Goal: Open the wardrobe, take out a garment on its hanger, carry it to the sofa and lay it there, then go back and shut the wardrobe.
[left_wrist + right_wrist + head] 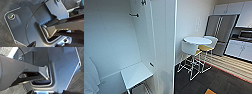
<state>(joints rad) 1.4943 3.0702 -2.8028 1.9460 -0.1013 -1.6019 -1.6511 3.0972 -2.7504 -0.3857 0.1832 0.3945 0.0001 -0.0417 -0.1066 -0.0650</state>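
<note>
The wardrobe [114,37] stands open right in front of me in the head view, its white inside taking up the left half. A black peg [134,15] sticks out of the right side wall near the top. Its open door [164,45] stands nearly edge-on at the middle. A white shelf [135,73] sits low inside. A white cloth [90,77] hangs at the lower left edge. In both wrist views my own dark plate and jointed bar hang over dark carpet.
To the right of the door a round white table [197,40] stands with two stools [190,48] on dark carpet. Behind them are a steel fridge [221,30] and white kitchen cabinets [240,48].
</note>
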